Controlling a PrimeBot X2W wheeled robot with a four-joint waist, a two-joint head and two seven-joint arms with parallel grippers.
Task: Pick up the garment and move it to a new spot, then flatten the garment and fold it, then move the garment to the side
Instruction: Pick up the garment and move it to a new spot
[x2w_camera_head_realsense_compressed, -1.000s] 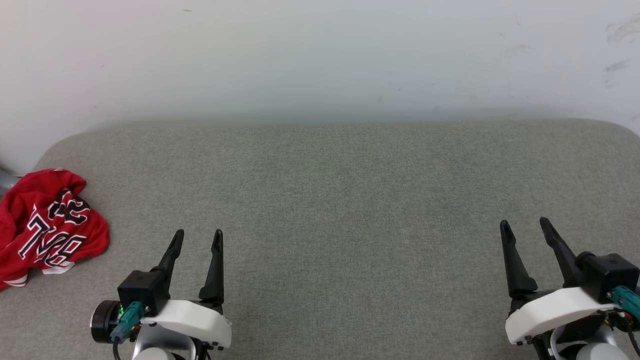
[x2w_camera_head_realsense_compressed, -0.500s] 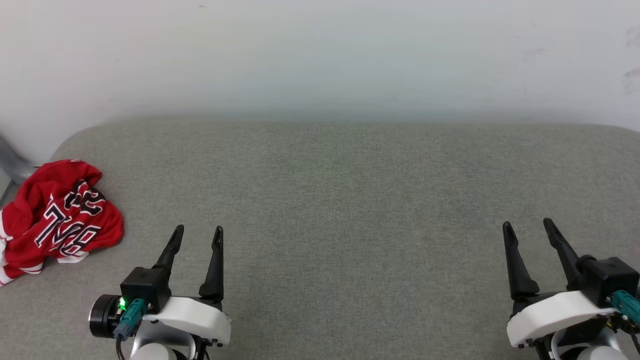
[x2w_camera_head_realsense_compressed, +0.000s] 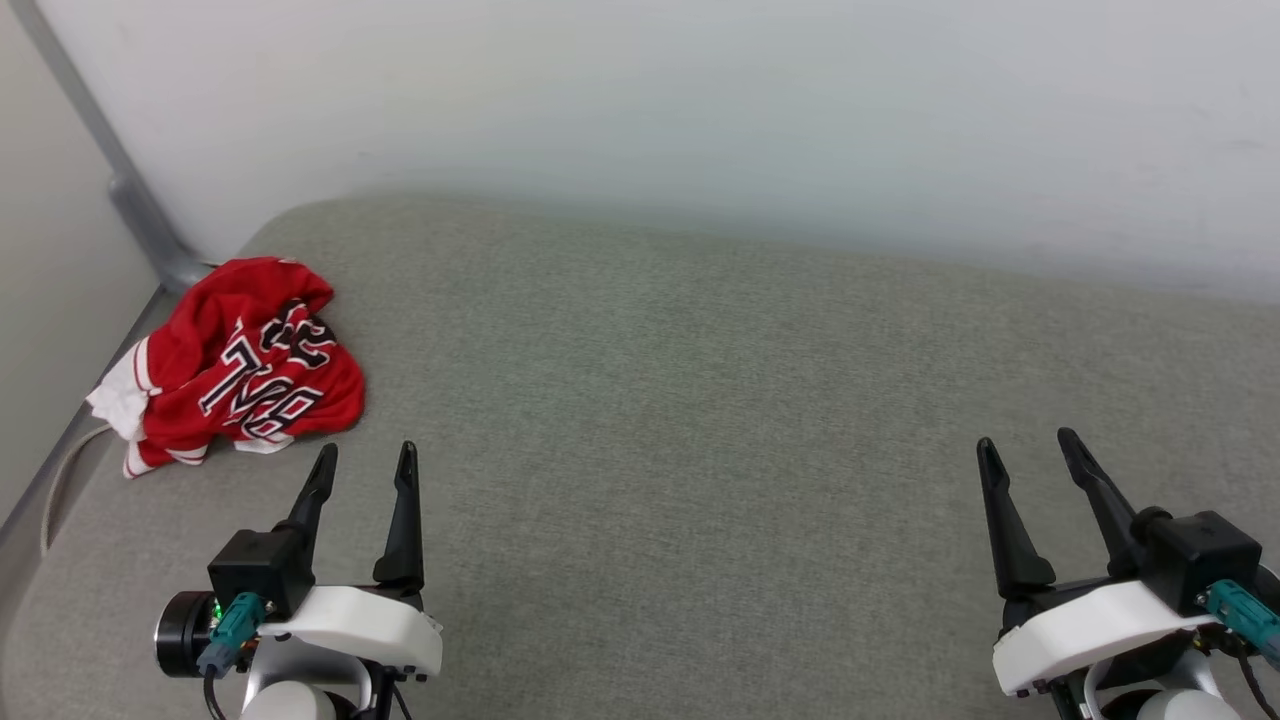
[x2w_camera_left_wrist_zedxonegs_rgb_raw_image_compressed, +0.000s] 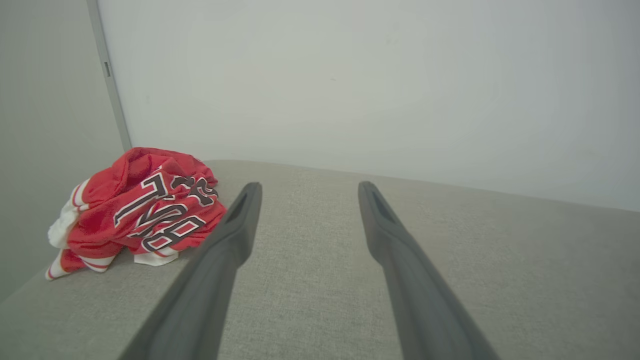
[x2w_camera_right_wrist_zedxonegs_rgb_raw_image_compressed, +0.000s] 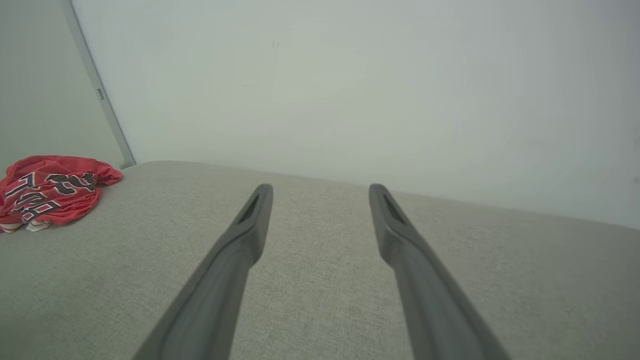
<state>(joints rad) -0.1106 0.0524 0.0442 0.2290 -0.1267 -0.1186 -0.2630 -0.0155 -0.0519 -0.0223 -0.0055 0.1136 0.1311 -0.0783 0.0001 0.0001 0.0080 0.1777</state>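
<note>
Shift: head view has swung left, bringing the crumpled garment (x2w_camera_head_realsense_compressed: 235, 365) fuller into sight.
Garment: bunched at the far left corner of the grey cushion (x2w_camera_head_realsense_compressed: 700, 420), lettering up.
Left gripper (x2w_camera_head_realsense_compressed: 367, 450): fingers spread wide, empty; garment just ahead-left, not touching.
Right gripper (x2w_camera_head_realsense_compressed: 1025, 440): wide, empty, well apart from it.

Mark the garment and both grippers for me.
garment (x2w_camera_head_realsense_compressed: 245, 365), head view, on the lettered red face of the heap.
left gripper (x2w_camera_head_realsense_compressed: 367, 452), head view, midway between its open fingertips.
right gripper (x2w_camera_head_realsense_compressed: 1026, 440), head view, midway between its open fingertips.
</note>
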